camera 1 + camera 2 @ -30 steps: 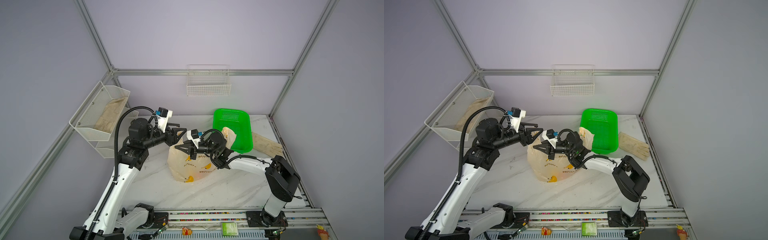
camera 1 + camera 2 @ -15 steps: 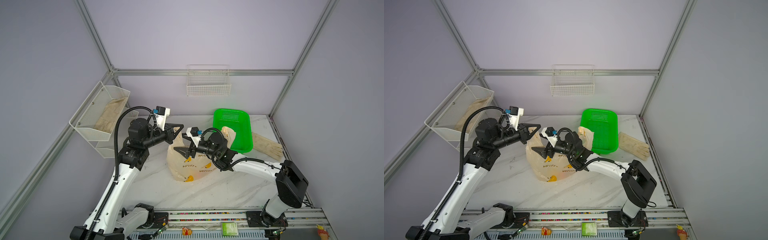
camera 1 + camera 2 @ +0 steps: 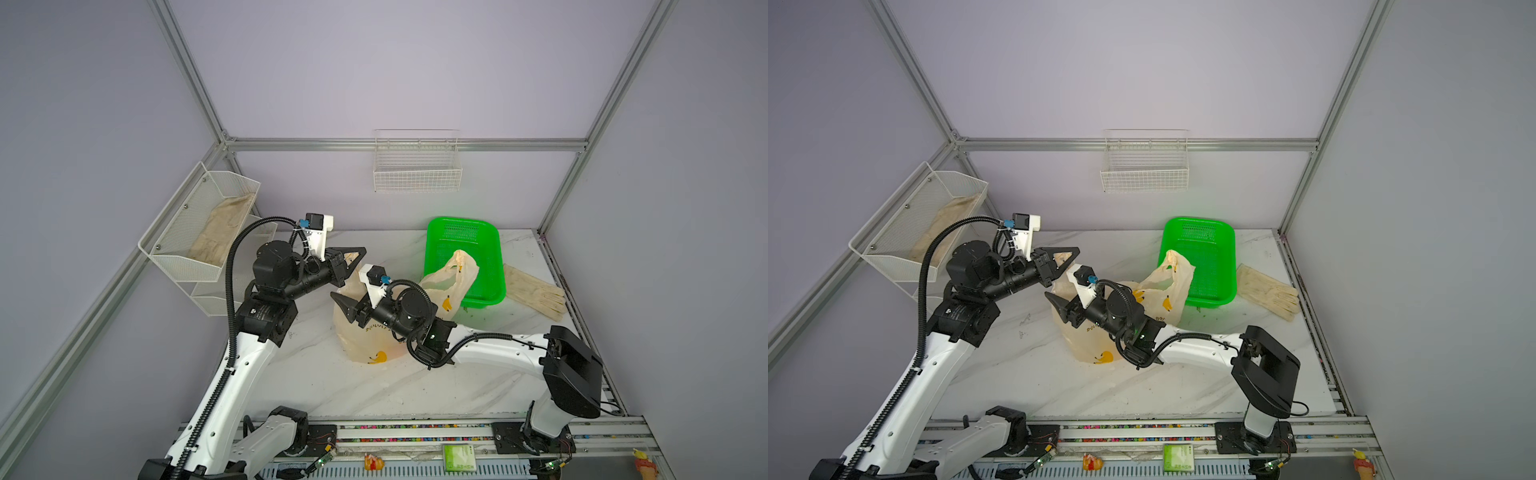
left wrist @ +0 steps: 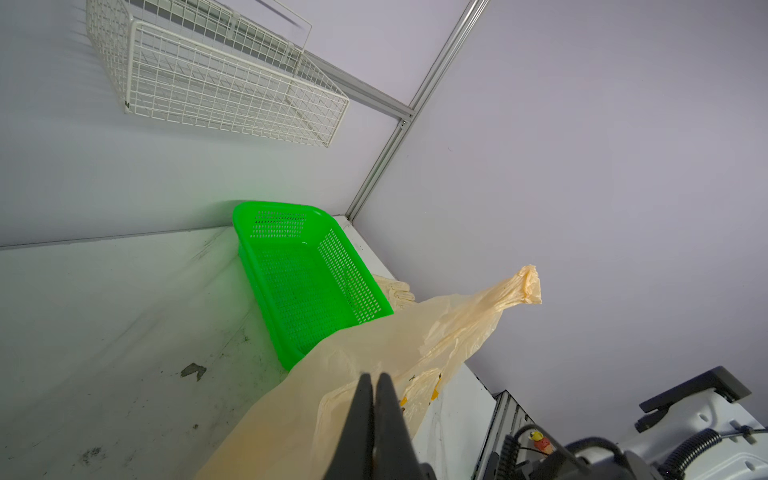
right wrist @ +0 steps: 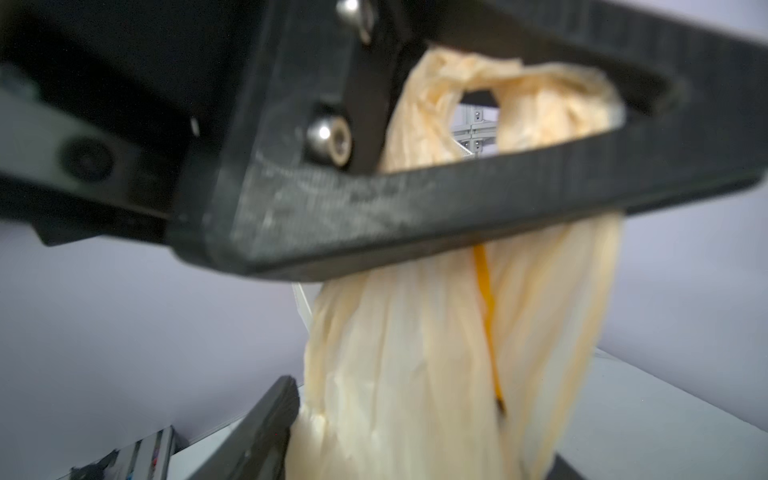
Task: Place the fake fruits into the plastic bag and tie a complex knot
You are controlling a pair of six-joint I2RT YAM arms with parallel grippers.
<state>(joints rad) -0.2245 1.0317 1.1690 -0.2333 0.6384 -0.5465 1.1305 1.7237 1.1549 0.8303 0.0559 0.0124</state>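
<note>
Tying step, no knot yet: left hand (image 4: 375,377) clamped shut on one bag handle (image 5: 436,79), bag (image 3: 365,336) standing at the middle of the counter (image 3: 316,374), right hand (image 3: 337,300) agape beside it and holding nothing, other handle (image 3: 467,268) flopping free over the green basket (image 3: 497,266) at the back-right corner, so the right hand likely needs to seize that one and cross it over.

Thin, crinkly translucent plastic bag (image 3: 345,329); glossy plastic mesh basket (image 3: 487,266); matt, possibly cloth glove (image 3: 536,291); smooth marble-look tabletop (image 3: 353,386).

Pale lilac walls (image 3: 395,75) with aluminium framing (image 3: 407,144) enclose a marble-patterned tabletop (image 3: 353,395).
</note>
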